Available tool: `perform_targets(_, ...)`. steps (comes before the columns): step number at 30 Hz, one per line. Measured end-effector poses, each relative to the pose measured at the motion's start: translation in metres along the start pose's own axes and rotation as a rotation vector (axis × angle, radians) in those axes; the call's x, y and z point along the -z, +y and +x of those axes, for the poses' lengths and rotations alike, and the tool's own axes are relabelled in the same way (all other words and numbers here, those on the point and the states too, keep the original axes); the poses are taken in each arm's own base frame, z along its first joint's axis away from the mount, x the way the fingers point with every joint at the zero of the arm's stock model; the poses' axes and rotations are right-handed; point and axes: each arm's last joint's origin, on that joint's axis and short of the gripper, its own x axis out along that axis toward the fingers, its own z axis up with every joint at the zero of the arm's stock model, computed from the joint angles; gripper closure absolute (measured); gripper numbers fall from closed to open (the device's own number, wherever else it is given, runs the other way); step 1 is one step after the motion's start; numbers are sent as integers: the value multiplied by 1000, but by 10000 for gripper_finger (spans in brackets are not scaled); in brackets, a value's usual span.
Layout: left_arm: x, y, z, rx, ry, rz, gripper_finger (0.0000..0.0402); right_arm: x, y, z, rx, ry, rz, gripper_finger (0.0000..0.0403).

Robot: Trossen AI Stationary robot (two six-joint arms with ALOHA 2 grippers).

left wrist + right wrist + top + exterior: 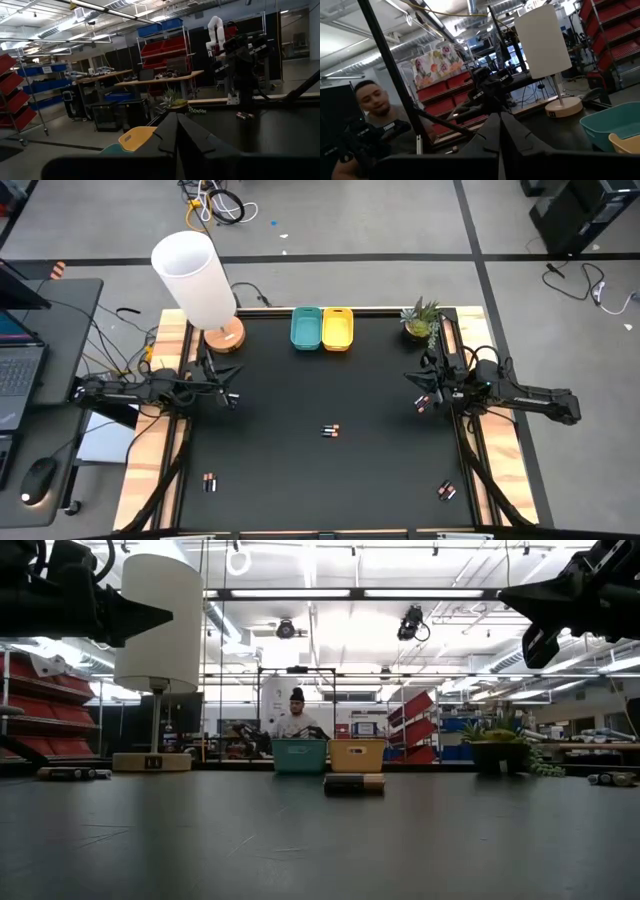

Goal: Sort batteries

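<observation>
Five small groups of batteries lie scattered — centre (pixel 331 431), front left (pixel 210 482), front right (pixel 446 492), left edge, right edge (pixel 424 402). Two bins — teal (pixel 306 327), yellow (pixel 337 328). One lamp (pixel 197 280), one plant (pixel 421 318).

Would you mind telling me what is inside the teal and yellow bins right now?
From above, the teal bin and yellow bin look empty; no batteries show inside.

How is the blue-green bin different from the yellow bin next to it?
The teal bin is blue-green; the yellow bin is yellow. From above, the teal bin sits on the lamp's side and the yellow bin on the plant's side. They share a shape and about the same size, stand side by side at the table's far edge, and look empty.
</observation>
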Motion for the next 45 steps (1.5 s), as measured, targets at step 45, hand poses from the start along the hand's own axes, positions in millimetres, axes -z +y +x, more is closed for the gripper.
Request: perform_targets(45,0,0,0,0,0,-202,382,0,0,0,-1,0,0,400)
